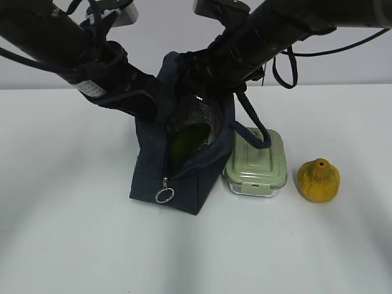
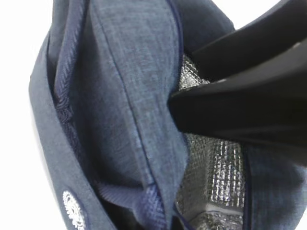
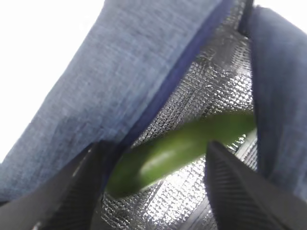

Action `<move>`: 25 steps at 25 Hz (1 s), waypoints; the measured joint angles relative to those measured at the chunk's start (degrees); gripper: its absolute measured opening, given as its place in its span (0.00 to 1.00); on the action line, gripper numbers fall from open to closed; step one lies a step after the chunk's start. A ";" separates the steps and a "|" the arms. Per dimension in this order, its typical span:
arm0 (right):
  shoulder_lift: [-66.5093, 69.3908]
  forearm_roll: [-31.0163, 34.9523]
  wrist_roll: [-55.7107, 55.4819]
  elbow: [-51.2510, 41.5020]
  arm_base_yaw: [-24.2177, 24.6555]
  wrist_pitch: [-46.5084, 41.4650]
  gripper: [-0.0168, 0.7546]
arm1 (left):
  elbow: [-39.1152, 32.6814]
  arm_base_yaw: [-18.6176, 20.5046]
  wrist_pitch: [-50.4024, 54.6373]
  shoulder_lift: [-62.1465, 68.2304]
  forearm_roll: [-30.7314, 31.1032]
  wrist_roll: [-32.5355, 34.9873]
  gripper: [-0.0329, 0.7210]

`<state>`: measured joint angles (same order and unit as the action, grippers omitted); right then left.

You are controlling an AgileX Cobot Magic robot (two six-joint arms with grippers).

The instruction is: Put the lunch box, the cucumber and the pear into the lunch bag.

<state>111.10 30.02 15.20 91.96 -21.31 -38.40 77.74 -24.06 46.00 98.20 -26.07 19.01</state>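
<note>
The dark navy lunch bag (image 1: 184,177) stands open at the table's middle, its silvery lining (image 2: 220,167) showing. The green cucumber (image 1: 187,144) lies inside it; in the right wrist view the cucumber (image 3: 182,143) rests on the lining. My right gripper (image 1: 202,92) is in the bag's mouth, its jaws wide apart, the cucumber just beyond the tips (image 3: 153,151). My left gripper (image 1: 150,101) holds the bag's left rim up; its fingers are hidden by fabric (image 2: 129,86). The sage-lidded lunch box (image 1: 257,162) sits right of the bag. The yellow-orange pear (image 1: 318,179) sits right of that.
The bag's loop handle (image 1: 257,131) drapes onto the lunch box lid. The zipper's ring pull (image 1: 164,195) hangs at the bag's front. The right gripper's black fingers (image 2: 240,105) fill the right of the left wrist view. White table (image 1: 73,245) lies all round.
</note>
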 joint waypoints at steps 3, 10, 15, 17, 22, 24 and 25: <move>-1.15 -1.12 0.00 0.20 0.00 -0.53 0.69 | 0.00 0.00 0.11 0.00 0.28 0.00 0.05; -6.99 -10.74 -6.45 0.42 2.27 -5.27 0.69 | 0.00 1.46 1.22 0.00 0.35 -0.05 0.05; -8.83 -20.73 -12.34 0.51 7.35 -15.77 0.69 | 0.00 2.74 1.90 0.00 0.62 -0.05 0.05; -8.83 -25.62 -13.33 0.51 8.49 -21.02 0.69 | 0.00 2.84 2.02 0.00 1.08 -0.05 0.05; -8.83 -32.66 -14.28 0.51 8.59 -30.60 0.65 | 0.00 2.91 2.20 0.00 1.49 -0.11 0.05; -8.83 -33.25 -14.41 0.51 8.59 -31.49 0.64 | 0.00 2.91 2.27 0.00 1.49 -0.11 0.05; -8.69 -33.46 -14.41 0.51 8.59 -31.64 0.64 | 0.00 2.91 2.33 0.00 1.49 -0.11 0.05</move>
<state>102.41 -3.44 0.79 92.47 -12.72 -70.04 77.74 -21.15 48.34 98.20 -24.59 18.90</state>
